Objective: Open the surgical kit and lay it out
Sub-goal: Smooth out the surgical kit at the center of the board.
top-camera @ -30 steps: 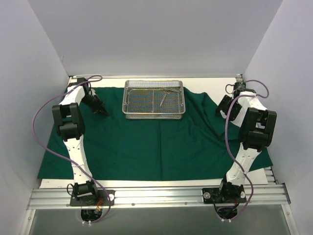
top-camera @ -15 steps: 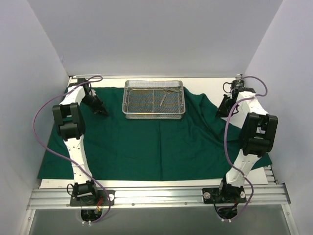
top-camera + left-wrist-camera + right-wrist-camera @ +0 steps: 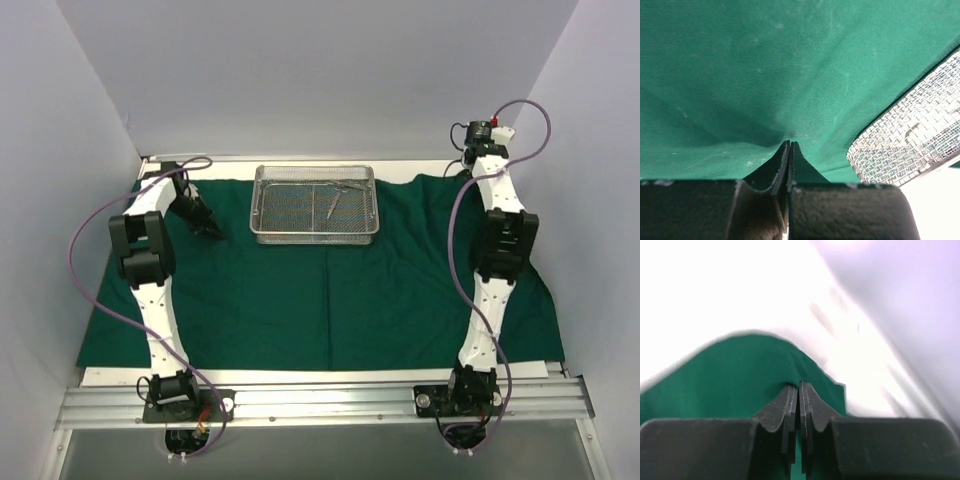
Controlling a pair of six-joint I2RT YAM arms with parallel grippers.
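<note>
green cloth (image 3: 330,300) lies spread wide over the white counter (image 3: 300,375), reaching from the left side to the right and almost to the near edge. wire-mesh tray (image 3: 316,236) sits on the far middle of the cloth, with thin metal instruments (image 3: 333,203) lying inside it, right of its centre.

left end effector (image 3: 790,144) is at the far left, just left of the tray, its jaws pressed together on a small pucker of the cloth that rises to the tips; the tray's mesh wall shows close by in the left wrist view. right end effector (image 3: 797,386) is at the far right corner, jaws closed tight on the cloth's edge, with bare counter and the pale wall beyond it. both arms are stretched well away from their bases.
</note>
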